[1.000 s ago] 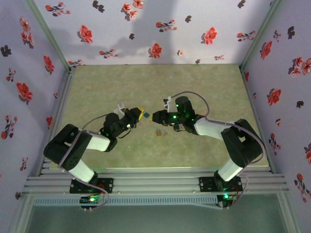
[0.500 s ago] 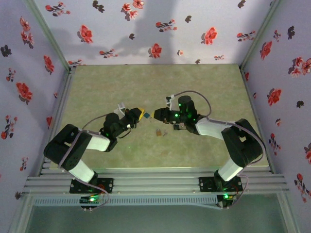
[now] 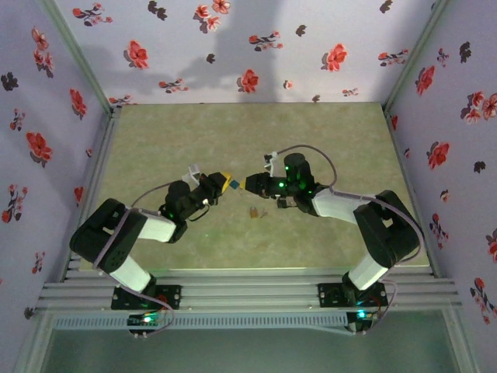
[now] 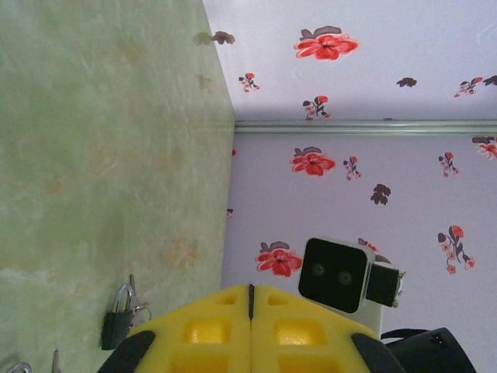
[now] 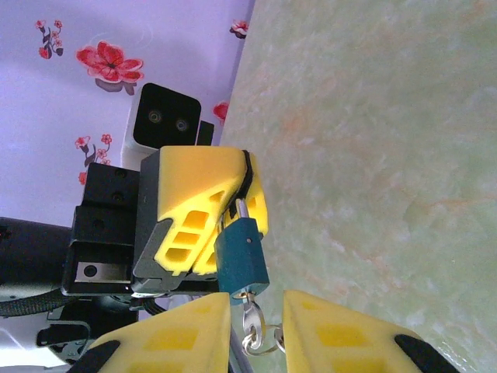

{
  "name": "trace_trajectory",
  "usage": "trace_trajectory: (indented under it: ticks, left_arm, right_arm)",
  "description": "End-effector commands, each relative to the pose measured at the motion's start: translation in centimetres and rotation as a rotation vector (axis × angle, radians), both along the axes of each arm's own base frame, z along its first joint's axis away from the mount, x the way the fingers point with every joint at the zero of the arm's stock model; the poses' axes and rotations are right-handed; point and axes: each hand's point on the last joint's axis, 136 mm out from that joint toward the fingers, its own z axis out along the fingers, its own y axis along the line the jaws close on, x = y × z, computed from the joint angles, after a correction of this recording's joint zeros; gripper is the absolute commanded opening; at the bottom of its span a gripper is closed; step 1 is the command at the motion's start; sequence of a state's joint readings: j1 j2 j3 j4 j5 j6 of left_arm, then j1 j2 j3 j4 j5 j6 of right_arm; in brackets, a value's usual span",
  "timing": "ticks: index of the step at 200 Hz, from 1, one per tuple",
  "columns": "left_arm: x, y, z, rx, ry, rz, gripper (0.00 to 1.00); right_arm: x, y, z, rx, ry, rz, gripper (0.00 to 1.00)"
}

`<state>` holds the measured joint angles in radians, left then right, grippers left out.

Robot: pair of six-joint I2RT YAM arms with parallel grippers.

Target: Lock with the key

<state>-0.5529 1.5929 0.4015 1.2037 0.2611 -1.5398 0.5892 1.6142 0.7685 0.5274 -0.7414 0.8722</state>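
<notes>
My left gripper (image 3: 222,182) is shut on the shackle of a small teal padlock (image 5: 241,253), which it holds above the table. The yellow fingers (image 4: 233,326) are pressed together with a thin dark line between them. A silver key (image 5: 250,317) on a ring sticks out of the padlock's bottom face. My right gripper (image 5: 256,336) faces the left one, open, with one yellow finger on each side of the key's head and a small gap at each side. From above, the padlock (image 3: 232,185) hangs between the two gripper tips, the right gripper (image 3: 247,184) just beside it.
A second, dark padlock (image 3: 254,211) with keys lies on the green table (image 3: 326,140), just near of the grippers; the same dark padlock (image 4: 116,322) appears in the left wrist view. Flowered walls (image 3: 233,47) close in the table at the back and both sides.
The right gripper has shifted slightly away from the near edge while staying at the padlock's key end. The left gripper and the padlock have stayed put.
</notes>
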Motion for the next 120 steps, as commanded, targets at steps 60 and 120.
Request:
trace_trajectory:
  ticks: [60, 120]
  left_arm:
    - [0.94, 0.87, 2.57, -0.058, -0.058, 0.041, 0.0]
    - [0.81, 0.75, 2.13, -0.053, -0.048, 0.031, 0.0]
  right_arm:
    - [-0.67, 0.97, 0.38, -0.004, -0.021, 0.054, 0.23]
    - [-0.7, 1.07, 0.3, -0.01, -0.025, 0.051, 0.21]
